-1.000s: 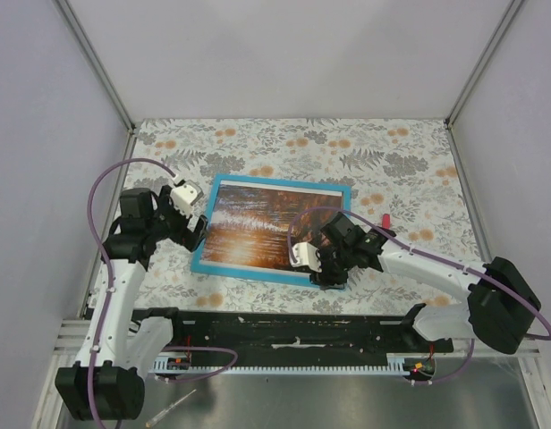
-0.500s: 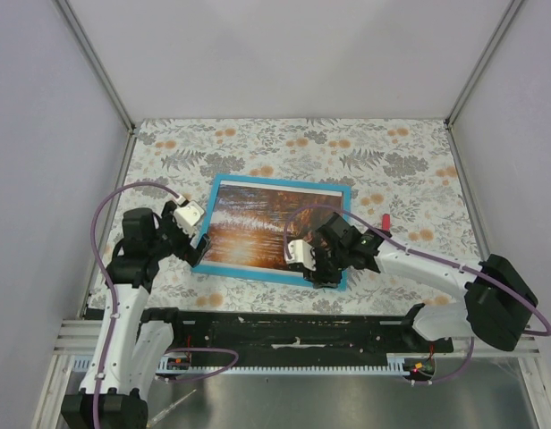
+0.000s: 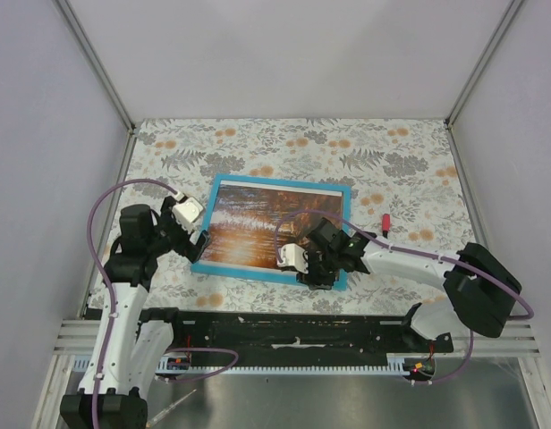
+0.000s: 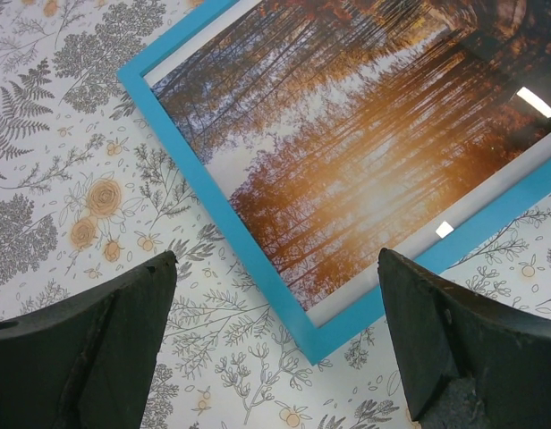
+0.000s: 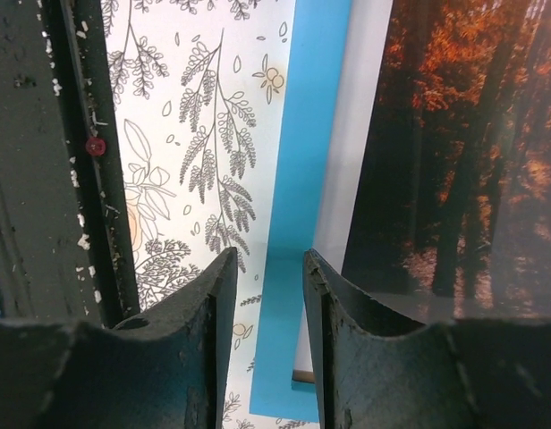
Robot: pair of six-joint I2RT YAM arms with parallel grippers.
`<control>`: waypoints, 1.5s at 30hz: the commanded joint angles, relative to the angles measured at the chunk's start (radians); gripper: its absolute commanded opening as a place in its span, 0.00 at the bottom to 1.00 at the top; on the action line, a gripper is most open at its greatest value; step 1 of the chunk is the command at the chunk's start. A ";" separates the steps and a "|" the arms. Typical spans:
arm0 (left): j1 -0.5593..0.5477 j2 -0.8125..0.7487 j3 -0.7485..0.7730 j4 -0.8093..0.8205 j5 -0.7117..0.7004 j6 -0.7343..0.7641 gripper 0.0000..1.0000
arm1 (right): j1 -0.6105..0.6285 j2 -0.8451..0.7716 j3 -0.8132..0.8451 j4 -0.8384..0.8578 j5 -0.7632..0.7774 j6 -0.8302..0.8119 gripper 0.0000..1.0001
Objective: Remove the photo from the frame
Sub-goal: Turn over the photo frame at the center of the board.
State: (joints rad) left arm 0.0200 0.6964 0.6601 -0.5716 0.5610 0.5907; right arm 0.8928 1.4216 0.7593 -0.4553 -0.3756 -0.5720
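The blue frame (image 3: 280, 181) lies flat on the floral cloth with the autumn-forest photo (image 3: 258, 223) inside it. My left gripper (image 3: 197, 243) hangs wide open over the frame's near-left corner, which shows between its fingers in the left wrist view, frame (image 4: 190, 152) and photo (image 4: 365, 152). My right gripper (image 3: 322, 279) is at the near border just left of the near-right corner. In the right wrist view its gripper (image 5: 267, 255) stands narrowly open astride the frame's border (image 5: 311, 134). Cloth shows between the outer finger and the border. The inner finger is over the photo's (image 5: 454, 134) white edge.
The black rail (image 3: 293, 326) that carries the arm bases runs along the table's near edge, close to the frame's near border. A small red object (image 3: 385, 220) lies on the cloth right of the frame. Grey walls enclose the table on three sides.
My right gripper slid left along the near border and its jaws narrowed. My left gripper moved nearer, toward the frame's near-left corner, still wide open.
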 commanded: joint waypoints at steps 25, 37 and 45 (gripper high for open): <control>-0.251 0.144 0.016 0.042 -0.131 0.208 1.00 | -0.005 0.019 0.064 -0.057 0.000 0.030 0.00; -0.593 0.146 -0.072 0.108 -0.252 0.322 1.00 | -0.101 0.034 0.115 -0.112 -0.132 0.029 0.00; -0.750 0.173 -0.114 0.145 -0.389 0.400 1.00 | -0.175 0.043 0.164 -0.177 -0.233 0.014 0.00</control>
State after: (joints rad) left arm -0.6773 0.8543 0.5400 -0.4896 0.2611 0.9028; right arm 0.7509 1.4677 0.8490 -0.5972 -0.5163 -0.5701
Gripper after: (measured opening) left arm 0.994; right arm 0.048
